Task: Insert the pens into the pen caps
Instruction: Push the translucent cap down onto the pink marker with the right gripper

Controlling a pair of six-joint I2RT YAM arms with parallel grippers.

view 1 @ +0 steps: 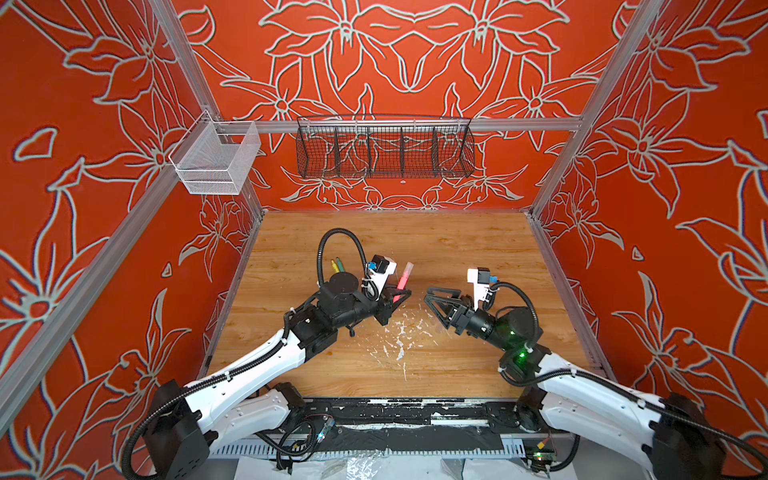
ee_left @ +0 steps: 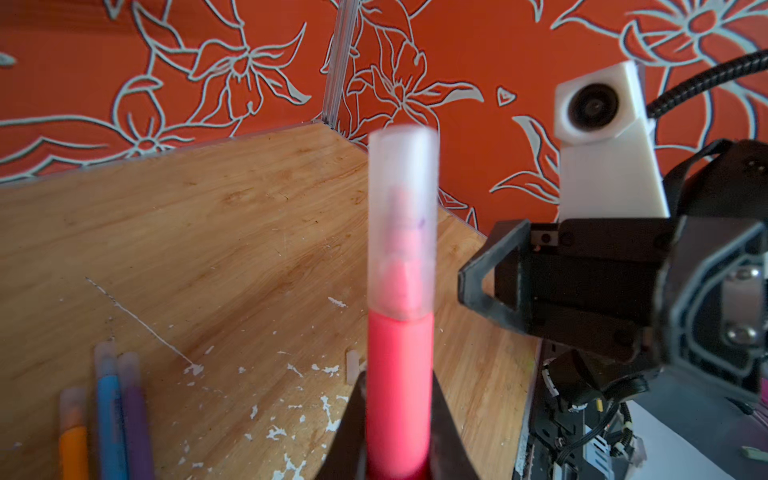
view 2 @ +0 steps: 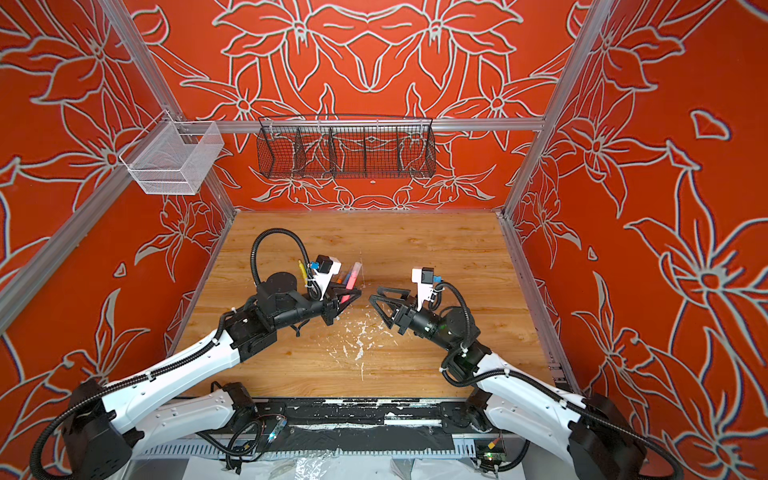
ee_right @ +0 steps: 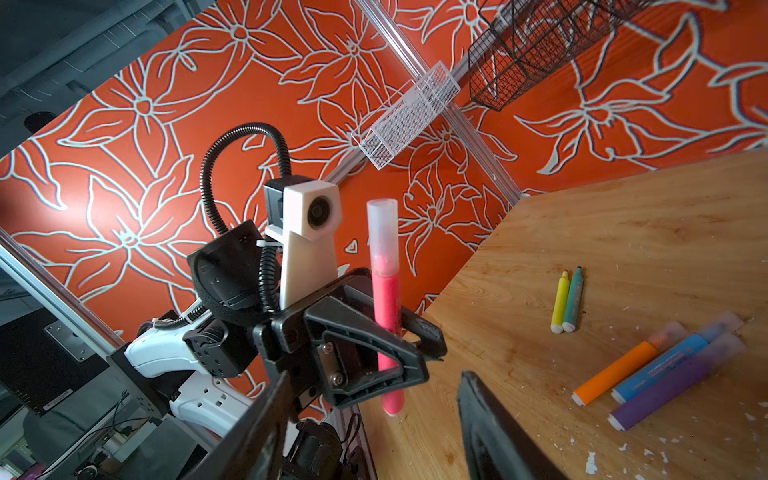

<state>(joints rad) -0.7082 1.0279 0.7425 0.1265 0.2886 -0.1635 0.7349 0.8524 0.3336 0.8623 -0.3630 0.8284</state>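
The left gripper [view 1: 395, 297] clamped the pink-red pen [view 1: 403, 279] by its lower barrel, leaving its clear cap [view 1: 408, 267] exposed beyond the jaws. Just apart, facing that pen, the right gripper [view 1: 429, 296] stood spread and empty; the cap looked seated.

left gripper [view 1: 400, 296]: clamped | right gripper [view 1: 431, 303]: jaws apart, facing left gripper
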